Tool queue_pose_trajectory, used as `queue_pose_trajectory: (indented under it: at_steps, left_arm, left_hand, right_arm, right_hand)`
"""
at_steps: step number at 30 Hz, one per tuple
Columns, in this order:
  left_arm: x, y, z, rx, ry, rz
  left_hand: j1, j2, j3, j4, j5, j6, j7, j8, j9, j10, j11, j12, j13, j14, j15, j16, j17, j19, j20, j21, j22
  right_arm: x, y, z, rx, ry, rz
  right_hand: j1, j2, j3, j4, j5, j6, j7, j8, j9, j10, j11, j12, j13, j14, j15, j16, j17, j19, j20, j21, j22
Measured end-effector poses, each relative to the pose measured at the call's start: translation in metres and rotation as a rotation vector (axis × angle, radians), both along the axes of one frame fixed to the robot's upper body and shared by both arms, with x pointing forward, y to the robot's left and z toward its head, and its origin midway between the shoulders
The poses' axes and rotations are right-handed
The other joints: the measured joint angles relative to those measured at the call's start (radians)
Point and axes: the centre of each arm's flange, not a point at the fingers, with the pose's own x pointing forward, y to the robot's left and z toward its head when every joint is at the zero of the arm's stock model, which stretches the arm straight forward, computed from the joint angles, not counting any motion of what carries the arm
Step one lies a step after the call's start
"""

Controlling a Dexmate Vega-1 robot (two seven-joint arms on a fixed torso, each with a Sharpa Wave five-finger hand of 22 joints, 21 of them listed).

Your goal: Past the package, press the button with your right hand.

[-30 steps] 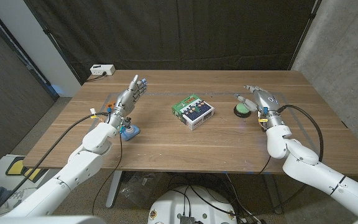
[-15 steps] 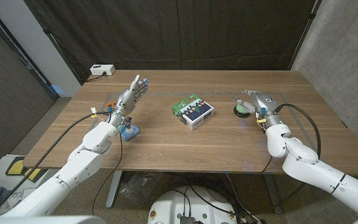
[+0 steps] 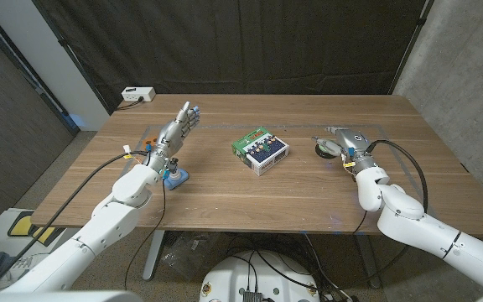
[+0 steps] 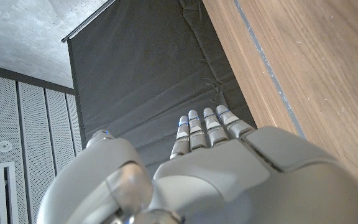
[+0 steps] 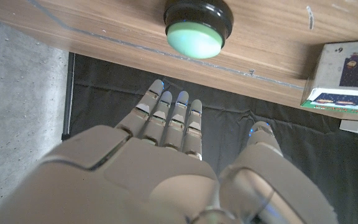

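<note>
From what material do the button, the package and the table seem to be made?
Button: likely plastic, a smooth pale green dome with soft shine in a glossy black ring.
Package: probably printed cardboard, with sharp box edges, white sides and a green and dark pictured top.
Table: wood or wood veneer, matte brown with long grain lines.

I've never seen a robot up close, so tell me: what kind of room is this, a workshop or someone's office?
Probably a robotics test lab: a black curtain hangs behind the wooden table, bare concrete wall stands beside it, and test props, including a button and a package, are laid out.
</note>
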Motion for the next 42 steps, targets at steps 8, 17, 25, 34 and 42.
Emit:
queue_pose_trajectory:
  at_steps: [8,17,25,34,42]
  left_arm:
    - [0.0,0.001,-0.001,0.002,0.004,0.003]
    - [0.001,0.002,-0.002,0.001,0.006,0.004]
    - [0.001,0.002,-0.002,-0.005,0.001,0.003]
    - [0.001,0.002,-0.002,-0.006,0.001,0.001]
    - [0.001,0.002,-0.002,-0.006,0.001,-0.001]
  left_hand:
    - [0.0,0.0,0.0,0.0,0.0,0.0,0.0,-0.004,0.0,0.0,0.0,0.0,0.0,0.0,0.0,0.0,0.0,0.0,0.0,0.0,0.0]
    - [0.0,0.0,0.0,0.0,-0.008,0.0,0.0,-0.004,0.0,0.0,0.0,0.0,0.0,0.0,0.0,0.0,0.0,0.0,0.0,0.0,0.0]
    - [0.0,0.0,-0.003,-0.003,-0.008,0.006,-0.005,-0.004,0.0,0.0,0.0,0.0,0.0,0.0,0.0,0.0,0.0,0.0,0.0,0.0,0.0]
    - [0.0,0.0,-0.003,-0.003,-0.008,0.005,-0.005,-0.004,0.0,0.0,0.0,0.0,0.0,0.0,0.0,0.0,0.0,0.0,0.0,0.0,0.0]
    - [0.003,0.003,-0.003,-0.003,-0.008,0.005,-0.006,-0.004,0.0,0.0,0.0,0.0,0.0,0.0,0.0,0.0,0.0,0.0,0.0,0.0,0.0]
  right_arm:
    - [0.006,-0.001,-0.005,-0.008,0.039,-0.019]
    - [0.01,-0.001,-0.009,-0.01,0.075,-0.025]
    - [0.012,-0.001,-0.012,-0.011,0.099,-0.026]
    - [0.014,-0.002,-0.015,-0.007,0.114,-0.029]
    - [0.015,-0.003,-0.017,-0.003,0.125,-0.033]
  right_hand:
    - [-0.003,-0.003,0.0,0.0,0.0,0.001,-0.009,0.0,0.0,0.0,0.0,0.0,0.0,0.0,0.0,0.0,0.0,0.0,0.0,-0.007,0.0]
    - [-0.001,0.018,0.008,0.003,0.0,0.01,-0.018,0.0,0.0,0.008,-0.013,0.0,0.005,0.007,-0.003,-0.005,0.0,0.0,0.0,-0.015,0.0]
    - [0.004,0.022,0.01,0.001,0.0,0.014,-0.022,0.0,0.0,0.007,-0.014,0.0,0.005,0.011,0.0,-0.005,0.0,0.0,0.0,-0.015,0.0]
    - [0.008,0.026,0.014,-0.003,0.0,0.018,-0.018,0.004,0.0,0.012,-0.02,0.0,0.005,0.02,0.001,-0.005,0.0,0.008,0.0,-0.023,0.0]
    - [0.008,0.026,0.014,-0.003,-0.004,0.032,-0.014,0.004,0.0,0.023,-0.024,0.0,0.004,0.037,-0.002,-0.005,0.0,0.019,-0.002,-0.023,0.0]
